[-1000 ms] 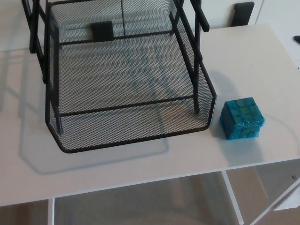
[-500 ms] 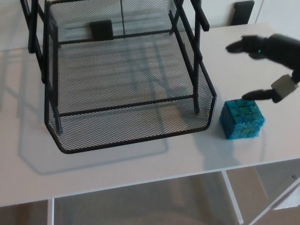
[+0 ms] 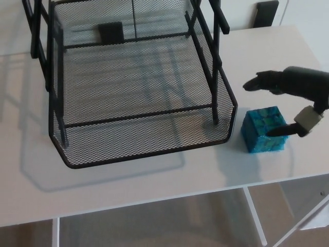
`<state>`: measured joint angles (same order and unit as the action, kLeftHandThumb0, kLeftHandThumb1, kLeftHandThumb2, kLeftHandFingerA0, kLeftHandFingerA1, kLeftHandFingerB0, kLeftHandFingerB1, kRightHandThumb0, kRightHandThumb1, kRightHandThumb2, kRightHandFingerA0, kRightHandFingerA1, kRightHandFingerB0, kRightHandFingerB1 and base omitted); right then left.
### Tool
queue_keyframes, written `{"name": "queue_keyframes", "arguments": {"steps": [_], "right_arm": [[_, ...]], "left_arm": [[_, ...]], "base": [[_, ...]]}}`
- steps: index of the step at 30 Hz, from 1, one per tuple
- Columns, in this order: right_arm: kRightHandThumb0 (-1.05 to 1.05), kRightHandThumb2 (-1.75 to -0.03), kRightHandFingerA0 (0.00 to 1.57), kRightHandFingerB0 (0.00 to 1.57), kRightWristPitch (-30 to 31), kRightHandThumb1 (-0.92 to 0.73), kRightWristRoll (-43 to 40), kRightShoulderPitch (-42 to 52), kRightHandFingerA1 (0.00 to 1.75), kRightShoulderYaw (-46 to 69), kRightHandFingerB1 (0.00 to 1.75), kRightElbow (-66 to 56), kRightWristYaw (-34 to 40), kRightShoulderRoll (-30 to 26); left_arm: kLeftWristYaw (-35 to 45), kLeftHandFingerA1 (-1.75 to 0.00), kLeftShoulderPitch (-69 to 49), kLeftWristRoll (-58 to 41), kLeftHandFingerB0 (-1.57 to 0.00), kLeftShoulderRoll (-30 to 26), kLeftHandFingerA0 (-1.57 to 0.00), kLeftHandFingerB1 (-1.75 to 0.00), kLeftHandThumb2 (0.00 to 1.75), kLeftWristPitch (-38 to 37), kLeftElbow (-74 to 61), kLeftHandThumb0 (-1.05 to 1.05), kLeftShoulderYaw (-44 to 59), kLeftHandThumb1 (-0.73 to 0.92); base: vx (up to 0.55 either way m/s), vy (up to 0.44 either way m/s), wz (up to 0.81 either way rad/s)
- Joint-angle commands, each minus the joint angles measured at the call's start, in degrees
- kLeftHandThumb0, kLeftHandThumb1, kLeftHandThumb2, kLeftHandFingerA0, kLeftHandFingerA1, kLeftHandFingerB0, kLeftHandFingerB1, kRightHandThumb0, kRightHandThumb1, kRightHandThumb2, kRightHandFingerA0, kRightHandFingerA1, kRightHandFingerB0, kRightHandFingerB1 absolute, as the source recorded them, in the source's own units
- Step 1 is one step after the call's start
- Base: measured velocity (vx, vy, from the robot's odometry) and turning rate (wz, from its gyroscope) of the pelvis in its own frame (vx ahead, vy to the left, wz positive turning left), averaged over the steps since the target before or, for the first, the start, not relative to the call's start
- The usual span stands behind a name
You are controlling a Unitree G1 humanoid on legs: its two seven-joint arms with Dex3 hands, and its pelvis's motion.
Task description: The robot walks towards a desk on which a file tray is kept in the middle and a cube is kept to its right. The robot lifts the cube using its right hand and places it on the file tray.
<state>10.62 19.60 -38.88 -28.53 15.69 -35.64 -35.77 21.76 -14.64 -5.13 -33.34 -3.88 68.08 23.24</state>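
Reaching in from the right edge of the head view, the right hand hangs over the desk with its digits spread and nothing held between them. Its upper fingers point left, above and behind the cube, clear of it. Its thumb, with a pale grey segment at the base, angles down and left. The dark tip lies over the cube's right front edge in the picture. Contact between tip and cube: cannot tell from this view.

Cube: blue-green, mottled faces, glossy. It sits flat on the desk, turned slightly so one corner faces the camera. As seen from above, it lies partly under the thumb's tip, in front of the spread fingers. It is just beside the front right corner of the file tray, on the tray's right. A narrow strip of bare desk separates them, so they are not touching.

File tray: black wire mesh, rounded front corners, low walls. Black uprights rise from it toward a higher tier that is cut off by the top of the frame. It stands in the middle of the desk. The cube is outside it.

Desk: white top, with pale shadows of the mesh on it. A small black block stands at the far edge, well apart from the cube. Below the near edge, white legs and a tan floor show.
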Motion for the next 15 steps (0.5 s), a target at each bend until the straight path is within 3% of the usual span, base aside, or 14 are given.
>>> {"name": "queue_keyframes", "arguments": {"steps": [1,5,6,7,8,9,10,12,13,14,15], "right_arm": [[-0.60,-0.60,0.06,0.09,-0.21,-0.60,2.50,1.57,0.36,0.41,0.23,-1.38,-3.00,-1.75],[-0.61,-0.60,0.06,0.08,-1.02,-0.59,3.12,3.04,0.36,0.36,0.23,-0.96,-3.09,-1.91],[-0.66,-0.83,0.03,0.04,-0.83,-0.43,4.21,3.63,0.42,-0.28,0.30,-0.99,-3.04,-2.05],[-0.65,-0.85,0.00,0.03,-0.88,-0.42,4.39,4.34,0.43,-0.15,0.30,-1.55,-3.06,-2.40],[-0.67,-0.83,0.02,0.06,-1.32,-0.42,4.91,4.87,0.45,-0.18,0.28,-1.31,-2.58,-2.28],[-0.63,-0.59,0.07,0.09,-0.71,-0.58,4.91,5.44,0.41,0.16,0.24,-1.19,-2.28,-1.87],[-0.66,-0.82,0.03,0.05,-0.56,-0.42,5.16,5.73,0.43,0.15,0.29,-1.15,-2.36,-2.02],[-0.61,-0.83,0.01,0.01,1.17,-0.42,5.37,6.25,0.37,0.16,0.31,-0.21,-2.26,-1.13],[-0.57,-0.61,0.06,0.10,0.51,-0.58,5.44,7.03,0.33,0.53,0.22,0.48,-0.77,-0.83],[-0.60,-0.80,0.04,0.05,-1.04,-0.42,5.51,7.66,0.45,0.78,0.33,1.66,1.24,-0.12],[-0.62,-0.70,0.07,0.10,-1.32,-0.55,5.79,7.88,0.41,0.76,0.29,2.48,2.30,0.61]], "left_arm": [[-1.35,-0.55,0.41,-0.18,-0.24,-0.36,-0.40,-0.39,0.66,-2.03,0.36,-0.77,-0.72,0.87],[-1.18,-0.56,0.20,0.31,-0.23,-0.60,-0.38,-0.38,0.66,-2.93,0.85,-0.79,-1.72,0.86],[-1.40,-0.56,0.03,0.08,-0.25,-0.58,-0.39,-0.39,0.66,-2.76,0.74,-0.77,-1.71,0.86],[-1.57,-0.58,-0.15,0.23,-0.27,-0.57,-0.40,-0.40,0.66,-2.81,0.49,-0.77,-1.99,0.87],[-1.81,-0.58,-0.28,0.36,-0.27,-0.64,-0.40,-0.41,0.66,-2.93,0.48,-0.77,-2.28,0.87],[-1.77,-0.58,-0.56,0.40,-0.27,-0.70,-0.40,-0.41,0.66,-3.10,0.29,-0.76,-2.48,0.87],[-1.90,-0.58,-0.36,0.39,-0.26,-0.74,-0.39,-0.40,0.66,-2.86,0.31,-0.76,-2.61,0.87],[-2.67,-0.57,-0.05,0.18,-0.29,-0.70,-0.42,-0.40,0.65,-2.27,0.87,-0.76,-2.56,0.85],[-2.16,-0.56,-0.24,-0.06,-0.27,-0.74,-0.41,-0.39,0.65,-1.96,0.26,-0.78,-2.52,0.85],[-2.22,-0.56,-0.41,0.14,-0.27,-0.79,-0.42,-0.39,0.65,-2.37,0.16,-0.78,-2.75,0.85],[-2.21,-0.56,-0.40,0.40,-0.27,-0.86,-0.40,-0.39,0.66,-2.47,0.13,-0.77,-3.05,0.86]], "base": [[0.00,0.000,0.00],[0.00,0.000,0.00],[0.00,0.000,0.00],[0.00,0.000,0.00],[0.00,0.000,0.00],[0.00,0.000,0.00],[0.00,0.000,0.00],[0.00,0.000,0.00],[0.00,0.000,0.00],[0.00,0.000,0.00],[0.00,0.000,0.00]]}}
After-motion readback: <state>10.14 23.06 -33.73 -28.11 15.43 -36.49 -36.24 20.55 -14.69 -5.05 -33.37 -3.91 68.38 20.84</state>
